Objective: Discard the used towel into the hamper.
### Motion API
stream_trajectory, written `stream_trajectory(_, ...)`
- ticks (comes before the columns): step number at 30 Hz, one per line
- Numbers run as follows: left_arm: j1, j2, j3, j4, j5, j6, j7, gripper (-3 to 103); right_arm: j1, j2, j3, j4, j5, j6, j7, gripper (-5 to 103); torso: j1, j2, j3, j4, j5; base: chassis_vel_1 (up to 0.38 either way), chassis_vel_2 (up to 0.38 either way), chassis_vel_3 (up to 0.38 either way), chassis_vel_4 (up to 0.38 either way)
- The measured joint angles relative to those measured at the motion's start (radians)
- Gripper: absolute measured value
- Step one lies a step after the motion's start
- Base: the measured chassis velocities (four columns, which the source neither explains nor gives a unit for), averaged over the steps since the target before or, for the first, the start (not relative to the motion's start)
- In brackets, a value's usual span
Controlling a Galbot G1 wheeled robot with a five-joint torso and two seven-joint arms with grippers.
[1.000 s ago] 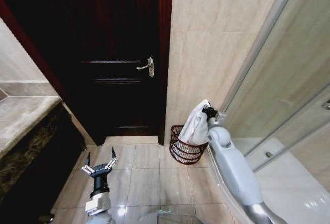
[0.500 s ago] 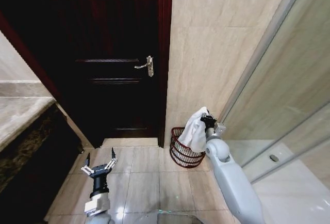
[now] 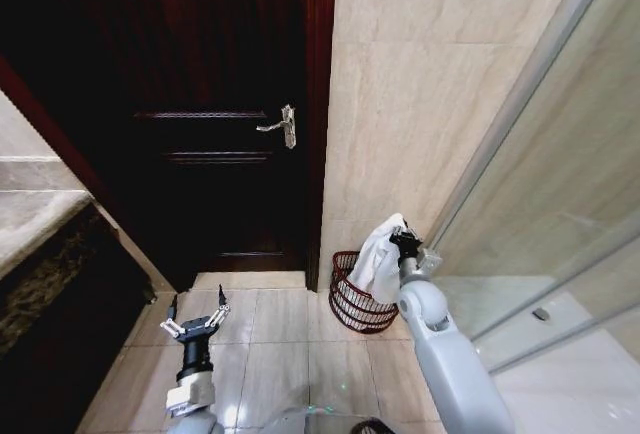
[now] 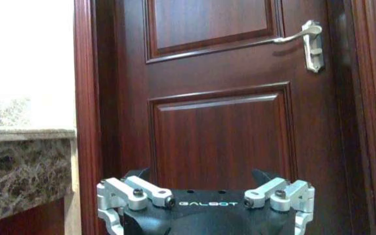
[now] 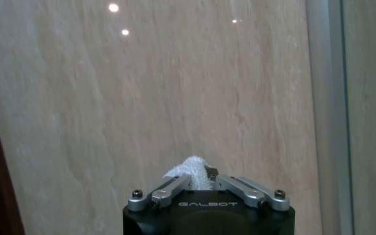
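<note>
The right gripper (image 3: pixel 404 242) pinches the white towel (image 3: pixel 378 262), which drapes over and hides part of the hamper (image 3: pixel 352 304). The towel's lower end seems inside the rim. The left gripper (image 3: pixel 195 316) hangs spread and empty.

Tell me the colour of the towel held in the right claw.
White; the towel shows best in the head view, hanging over the hamper.

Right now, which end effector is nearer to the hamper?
Right. The right end effector holds the towel directly above the hamper; the left end effector waits open, apart, before the door.
</note>
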Motion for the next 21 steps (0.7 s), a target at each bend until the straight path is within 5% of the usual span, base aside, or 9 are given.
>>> stream_trajectory(21,0.007,-0.001,0.004,0.003,0.005,-0.013,0.001,100,-0.101,0.016,0.016,0.052,-0.032,0.019,-0.015,1,-0.039,-0.091,-0.052,0.0000,0.0000,-0.058,0.055,0.053,-0.054)
